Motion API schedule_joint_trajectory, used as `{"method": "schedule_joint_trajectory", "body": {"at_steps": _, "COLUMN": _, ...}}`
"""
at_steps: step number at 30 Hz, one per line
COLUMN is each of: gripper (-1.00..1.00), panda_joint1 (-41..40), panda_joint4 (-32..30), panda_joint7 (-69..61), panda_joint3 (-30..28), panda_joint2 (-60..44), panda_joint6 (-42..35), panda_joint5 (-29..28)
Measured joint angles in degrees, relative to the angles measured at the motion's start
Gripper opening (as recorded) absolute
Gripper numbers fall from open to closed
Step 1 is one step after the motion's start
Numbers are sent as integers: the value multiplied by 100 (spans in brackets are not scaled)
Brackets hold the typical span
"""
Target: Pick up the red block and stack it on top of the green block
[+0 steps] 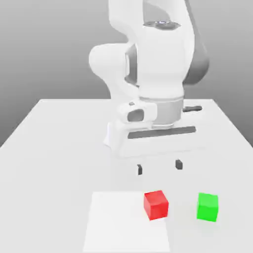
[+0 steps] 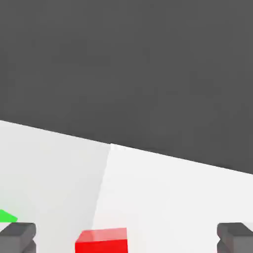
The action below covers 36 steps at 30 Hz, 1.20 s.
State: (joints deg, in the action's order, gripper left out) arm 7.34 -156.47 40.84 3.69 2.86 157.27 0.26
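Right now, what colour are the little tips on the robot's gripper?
Black or very dark grey; the fingertips show best in the exterior view.

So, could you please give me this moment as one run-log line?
tool: open, empty, above table | red block: unstacked, at white sheet's edge | green block: nothing on top | stack: not made

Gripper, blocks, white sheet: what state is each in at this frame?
Gripper: open, empty, above the table.
Red block: not grasped, overlapping the white sheet's edge.
Green block: not grasped, nothing stacked on it.
White sheet: lying flat.
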Motion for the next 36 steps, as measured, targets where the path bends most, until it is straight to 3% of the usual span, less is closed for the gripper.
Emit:
{"method": "schedule_joint_trajectory", "body": {"at_steps": 7, "gripper": 0, "panda_joint1": 137, "panda_joint4": -54, "panda_joint7": 150, "panda_joint3": -136, "panda_joint2": -1455, "panda_joint6": 1146, "panda_joint5": -264}}
{"method": "schedule_joint_trajectory", "body": {"at_steps": 8, "gripper": -100, "panda_joint1": 170, "panda_joint4": -28, "panda_joint7": 170, "panda_joint3": -175, "panda_joint2": -1643, "panda_joint6": 1305, "panda_joint5": -291}}
{"method": "schedule_joint_trajectory", "body": {"at_steps": 15, "gripper": -100, "panda_joint1": 172, "panda_joint4": -23, "panda_joint7": 183, "panda_joint3": -178, "panda_joint2": -1680, "panda_joint6": 1335, "panda_joint5": -306}}
{"method": "schedule_joint_trajectory", "body": {"at_steps": 21, "gripper": -100, "panda_joint1": 118, "panda_joint4": -184, "panda_joint7": 20, "panda_joint3": -68, "panda_joint2": -583, "panda_joint6": 400, "panda_joint5": -83}}
{"method": "schedule_joint_trajectory", "body": {"at_steps": 27, "gripper": -100, "panda_joint1": 1150, "panda_joint4": 470, "panda_joint7": -838, "panda_joint3": 675, "panda_joint2": -332, "panda_joint6": -506, "panda_joint5": -34}}
{"method": "schedule_joint_trajectory", "body": {"at_steps": 32, "gripper": -100, "panda_joint1": 1330, "panda_joint4": 635, "panda_joint7": -705, "panda_joint3": 558, "panda_joint2": -1162, "panda_joint6": 144, "panda_joint5": -427}}
{"method": "schedule_joint_trajectory", "body": {"at_steps": 33, "gripper": 100, "panda_joint1": 1365, "panda_joint4": 646, "panda_joint7": -646, "panda_joint3": 504, "panda_joint2": -1342, "panda_joint6": 310, "panda_joint5": -513}}
{"method": "schedule_joint_trajectory", "body": {"at_steps": 36, "gripper": 100, "panda_joint1": 1365, "panda_joint4": 646, "panda_joint7": -646, "panda_joint3": 504, "panda_joint2": -1342, "panda_joint6": 310, "panda_joint5": -513}}
